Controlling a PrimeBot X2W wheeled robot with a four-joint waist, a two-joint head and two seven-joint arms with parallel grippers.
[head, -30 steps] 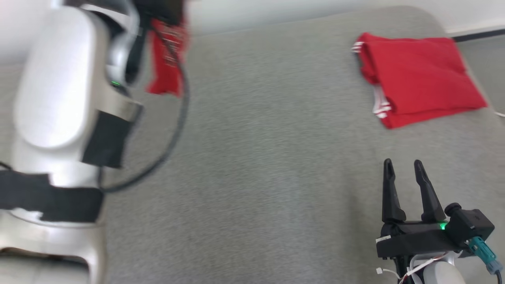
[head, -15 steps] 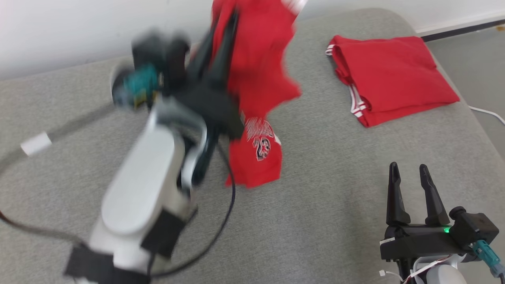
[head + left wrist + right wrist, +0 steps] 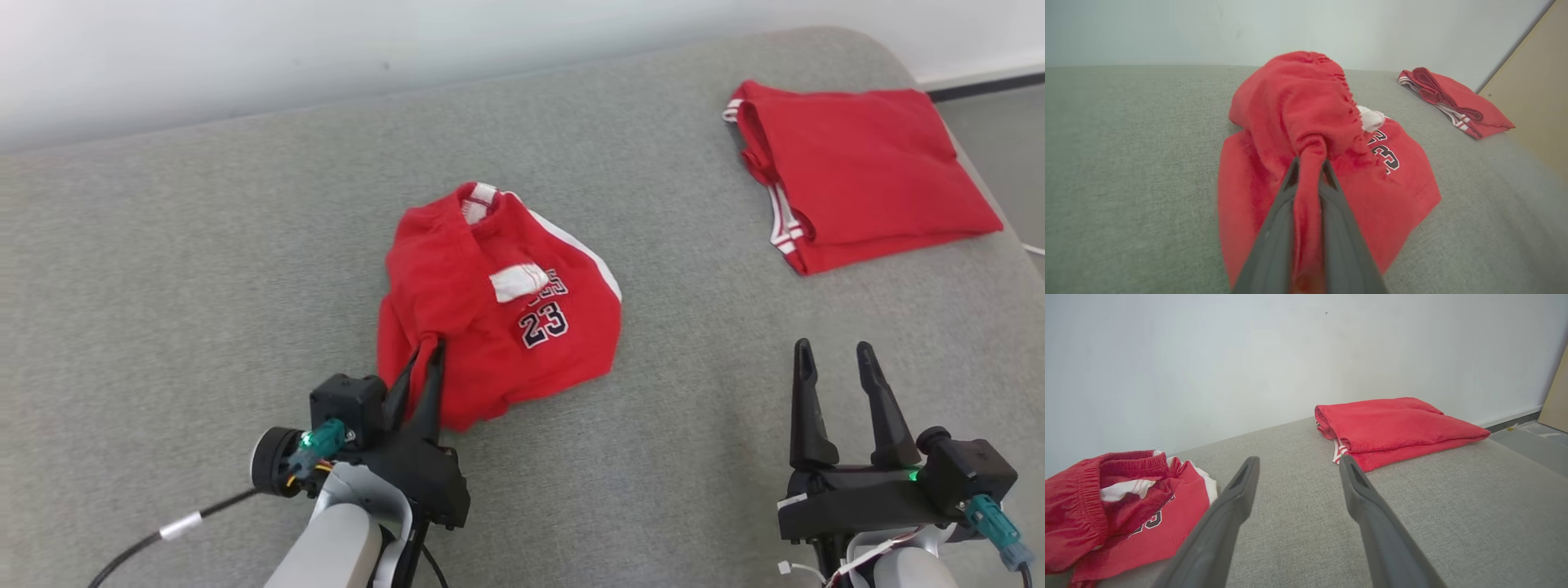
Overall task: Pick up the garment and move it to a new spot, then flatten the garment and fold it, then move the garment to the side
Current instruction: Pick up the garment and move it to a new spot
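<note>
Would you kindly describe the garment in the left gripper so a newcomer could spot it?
On the wide grey cushion, look near the middle, just ahead of the left gripper. The crumpled red garment lies there, its near edge pinched by that gripper. Unlike the folded red garment at far right, it is rumpled and shows number 23.

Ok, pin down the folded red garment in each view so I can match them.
Head view: folded red garment, upper right.
Left wrist view: upper right, at the far edge.
Right wrist view: right of centre.
Shared landmark: the crumpled 23 garment, lying to its left in every view.
</note>
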